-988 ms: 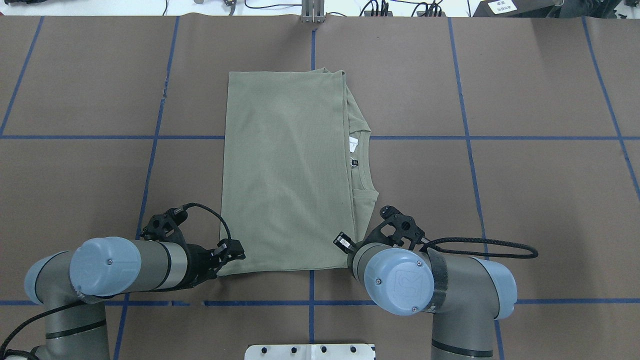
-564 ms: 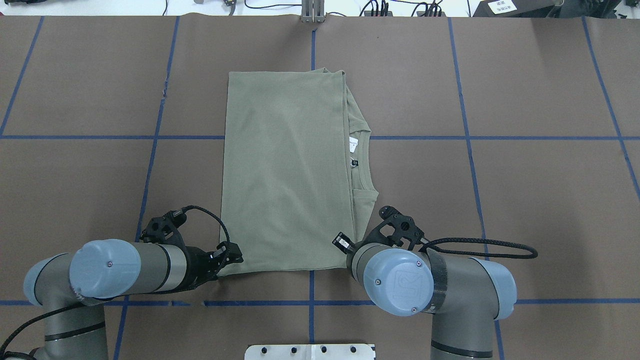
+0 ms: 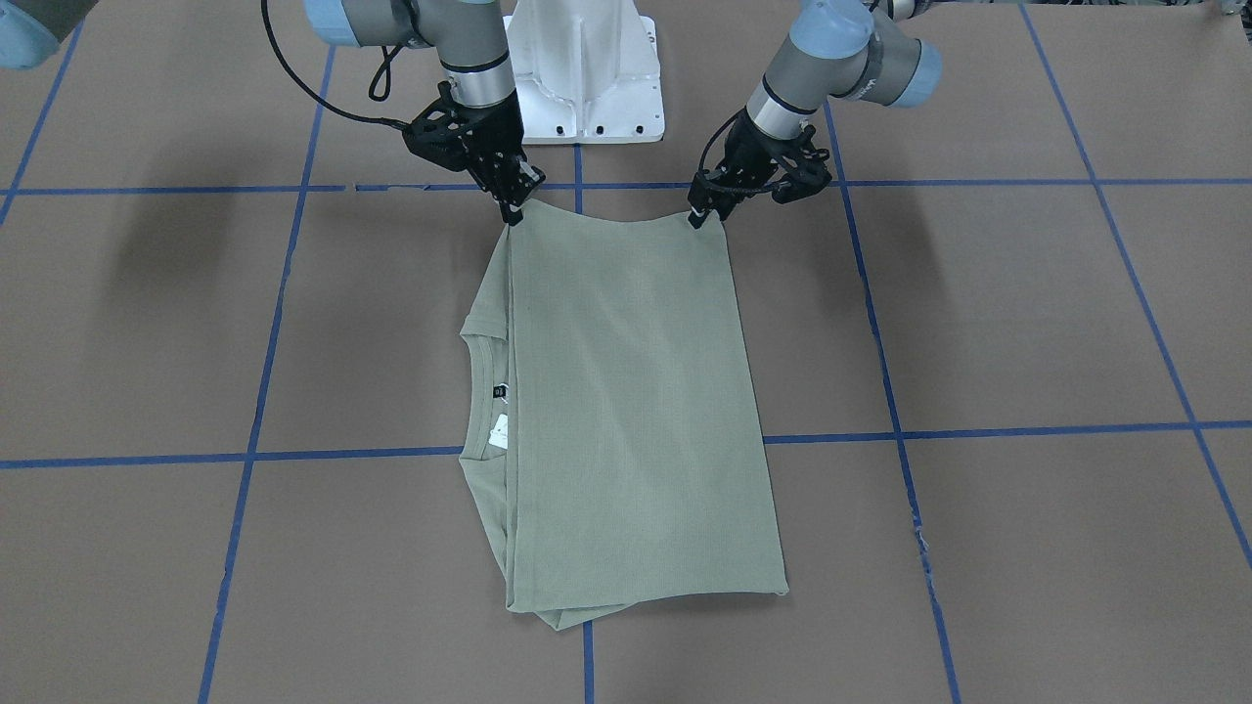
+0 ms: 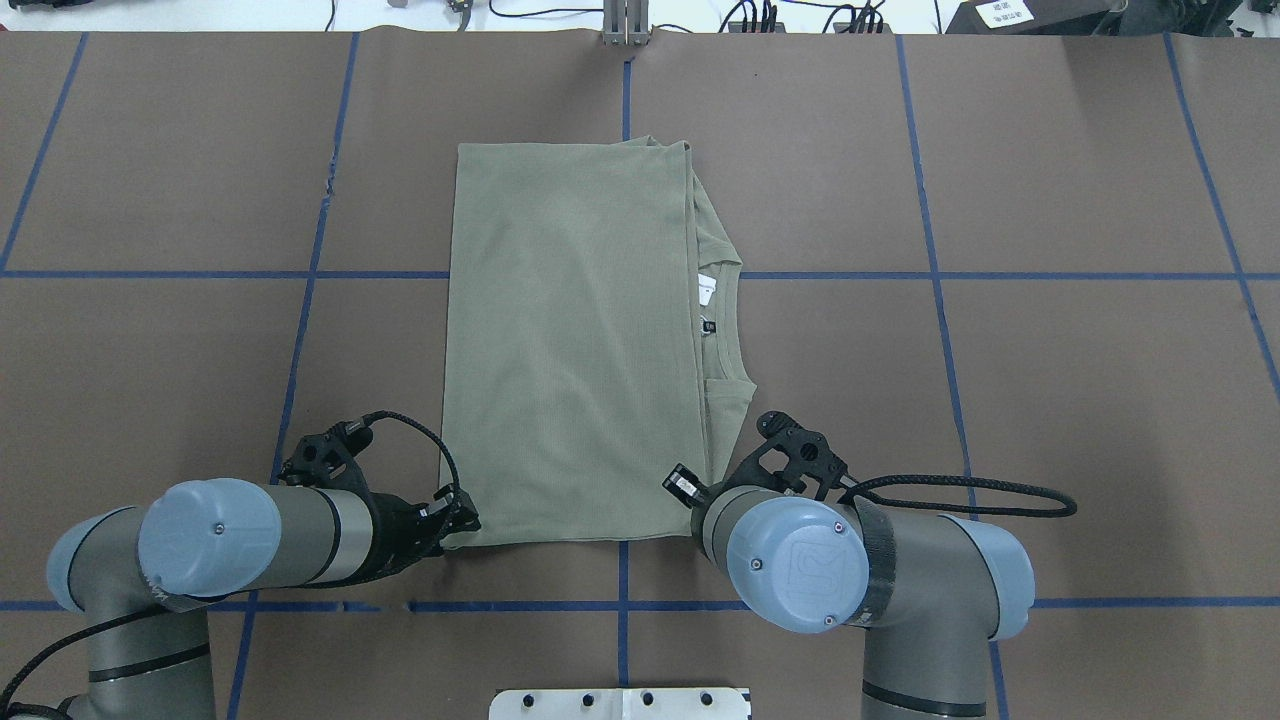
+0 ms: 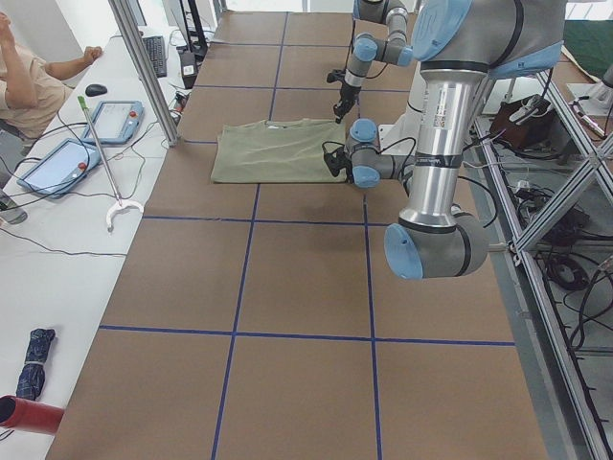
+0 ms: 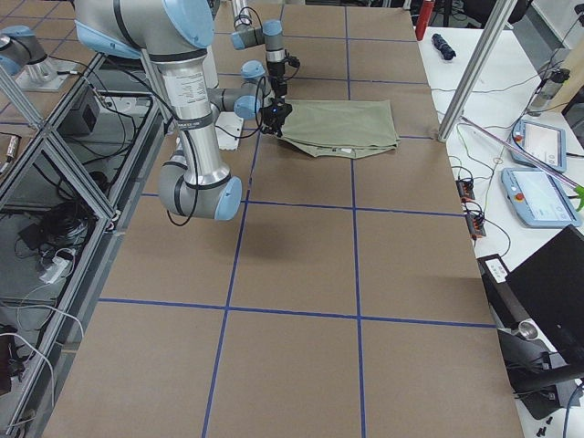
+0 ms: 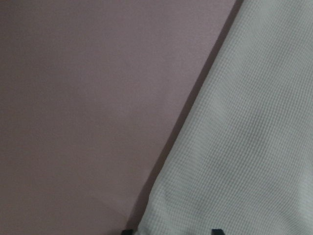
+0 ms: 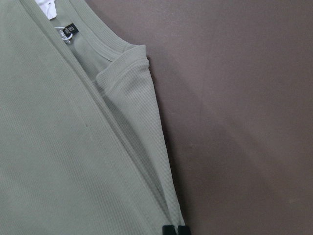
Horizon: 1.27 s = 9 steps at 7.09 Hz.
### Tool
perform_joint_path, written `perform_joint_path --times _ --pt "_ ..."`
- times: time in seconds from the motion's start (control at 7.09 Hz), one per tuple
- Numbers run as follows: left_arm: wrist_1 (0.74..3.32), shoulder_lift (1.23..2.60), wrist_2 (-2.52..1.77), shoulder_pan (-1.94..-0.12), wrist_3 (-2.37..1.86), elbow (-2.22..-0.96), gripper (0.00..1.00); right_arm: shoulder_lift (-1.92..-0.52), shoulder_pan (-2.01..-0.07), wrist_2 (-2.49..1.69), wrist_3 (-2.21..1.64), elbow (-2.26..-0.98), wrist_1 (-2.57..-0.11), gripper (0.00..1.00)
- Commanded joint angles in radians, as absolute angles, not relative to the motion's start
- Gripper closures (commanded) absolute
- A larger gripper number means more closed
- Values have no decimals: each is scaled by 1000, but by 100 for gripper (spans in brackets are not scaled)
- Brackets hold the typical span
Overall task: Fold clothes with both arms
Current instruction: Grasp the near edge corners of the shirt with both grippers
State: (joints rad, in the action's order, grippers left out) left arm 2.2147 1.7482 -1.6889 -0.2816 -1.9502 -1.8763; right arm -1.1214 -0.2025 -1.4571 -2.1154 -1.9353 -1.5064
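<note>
From overhead the right arm (image 4: 790,560) hides the right fingers (image 8: 169,230); the left fingers (image 7: 128,232) are cropped at 6 o'clock on their wrist camera.

Sage-green shirt (image 4: 570,350), folded flat, collar rightward, near corners apparently between jaws.

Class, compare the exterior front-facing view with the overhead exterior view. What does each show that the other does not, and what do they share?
Only the front-facing view shows the right gripper at a near corner of the shirt; overhead, that arm's own wrist hides it. Only the overhead view shows the white surface with cables beyond the table's far edge. Both show the folded green shirt with its white tag at the collar, the left gripper at the other near corner, and the blue tape lines on the brown table.
</note>
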Motion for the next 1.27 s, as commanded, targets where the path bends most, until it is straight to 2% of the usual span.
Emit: perform_joint_path --times 0.0,0.14,0.56,0.71,0.85,0.99,1.13 --pt "2215 1737 -1689 -282 -1950 -1882 69 -1121 -202 -1457 -2115 -1936 -1506 100" --pt "2214 1735 -1689 -282 -1950 -1885 59 -1126 -204 -1457 -2115 -1943 -1506 100" --pt "2200 1735 -1690 -282 -1951 -1888 57 -1126 -209 -1459 -2114 -1959 -1538 100" --pt "2200 1735 -1690 -281 -1950 -1888 62 -1118 -204 -1459 -2114 -1965 -1566 100" --pt "2200 1735 -1690 -282 -1950 -1888 74 -1124 -206 -1459 -2114 -1965 -1566 100" --pt "2200 1735 -1690 -282 -1950 -1890 98 -1126 -206 -1459 -2114 -1964 -1566 100" --pt "2200 1735 -1692 -282 -1950 -1891 100 -1126 -206 -1459 -2114 -1965 -1566 100"
